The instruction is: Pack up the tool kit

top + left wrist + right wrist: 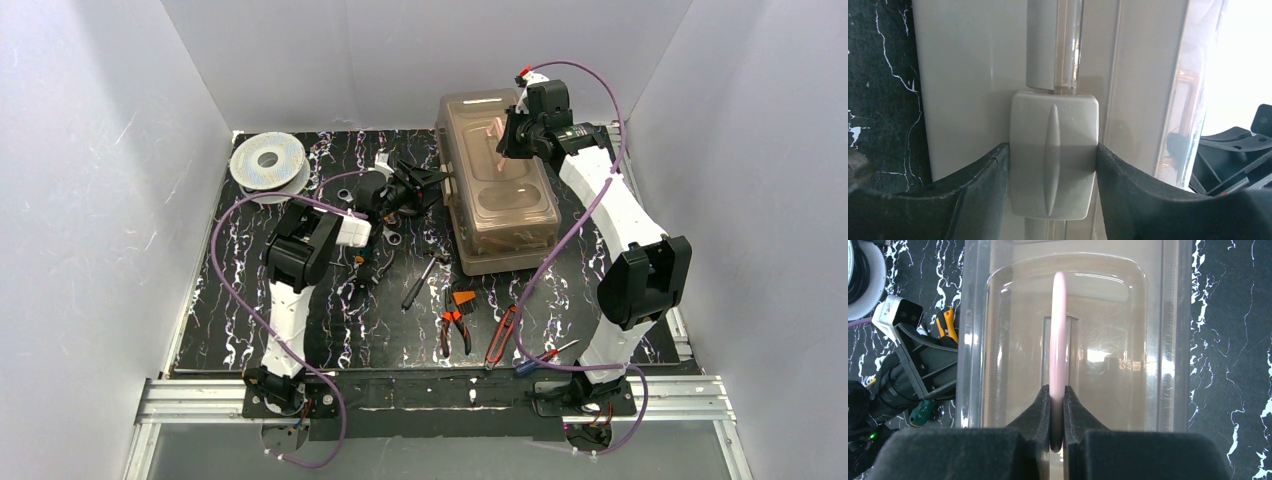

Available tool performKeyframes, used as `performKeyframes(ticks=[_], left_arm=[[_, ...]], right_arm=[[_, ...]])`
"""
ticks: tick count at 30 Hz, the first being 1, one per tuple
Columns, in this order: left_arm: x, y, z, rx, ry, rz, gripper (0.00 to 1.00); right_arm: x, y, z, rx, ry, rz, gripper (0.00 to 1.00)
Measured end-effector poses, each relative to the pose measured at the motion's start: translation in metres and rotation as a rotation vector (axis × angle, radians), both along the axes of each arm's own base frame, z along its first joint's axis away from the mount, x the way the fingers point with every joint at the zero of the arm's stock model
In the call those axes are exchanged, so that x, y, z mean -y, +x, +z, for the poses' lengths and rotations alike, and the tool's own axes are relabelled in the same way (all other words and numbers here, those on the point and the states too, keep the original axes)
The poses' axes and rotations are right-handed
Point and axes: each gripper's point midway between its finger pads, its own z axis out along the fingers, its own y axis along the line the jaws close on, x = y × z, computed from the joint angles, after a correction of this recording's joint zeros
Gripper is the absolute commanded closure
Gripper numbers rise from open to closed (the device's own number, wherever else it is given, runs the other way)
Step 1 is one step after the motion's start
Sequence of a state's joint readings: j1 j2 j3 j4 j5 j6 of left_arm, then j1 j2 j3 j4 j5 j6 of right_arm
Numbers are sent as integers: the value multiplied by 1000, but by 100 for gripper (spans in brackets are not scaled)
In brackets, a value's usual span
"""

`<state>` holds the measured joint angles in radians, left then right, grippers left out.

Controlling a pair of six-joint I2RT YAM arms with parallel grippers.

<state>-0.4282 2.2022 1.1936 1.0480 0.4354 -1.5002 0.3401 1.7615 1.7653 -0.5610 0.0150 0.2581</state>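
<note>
One ribbed beige latch [1054, 155], one thin pink handle [1058, 330]

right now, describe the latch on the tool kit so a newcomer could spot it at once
Start at the tool kit, the big beige box with a smoky lid at the table's back right. On its long side facing the left arm, the latch sits between the left end effector's fingers. It is a small rounded beige tab with a raised ridge down its middle.
</note>
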Motion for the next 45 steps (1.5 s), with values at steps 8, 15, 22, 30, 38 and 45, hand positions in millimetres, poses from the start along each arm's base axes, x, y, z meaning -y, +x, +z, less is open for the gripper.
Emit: performKeyframes(ticks=[8,15,22,30,38,45], left_arm=[[-5,-1,1,5,96,7,100],[-9,-3,6,42,199,20,100],[-17,-11,8,46,236,34,54],[-41,-22,8,58,210,46,4],[-63,-24,43,156,225,92,4],[-79,-34,67,211,340,125,5]], right_arm=[[1,0,0,2,-7,-7,99],[1,0,0,9,-24,-16,99],[0,-3,-1,1,-28,-9,99],[-4,-6,0,-9,-10,14,99],[-4,-7,0,-16,6,19,99],[-4,-9,1,-28,23,33,99]])
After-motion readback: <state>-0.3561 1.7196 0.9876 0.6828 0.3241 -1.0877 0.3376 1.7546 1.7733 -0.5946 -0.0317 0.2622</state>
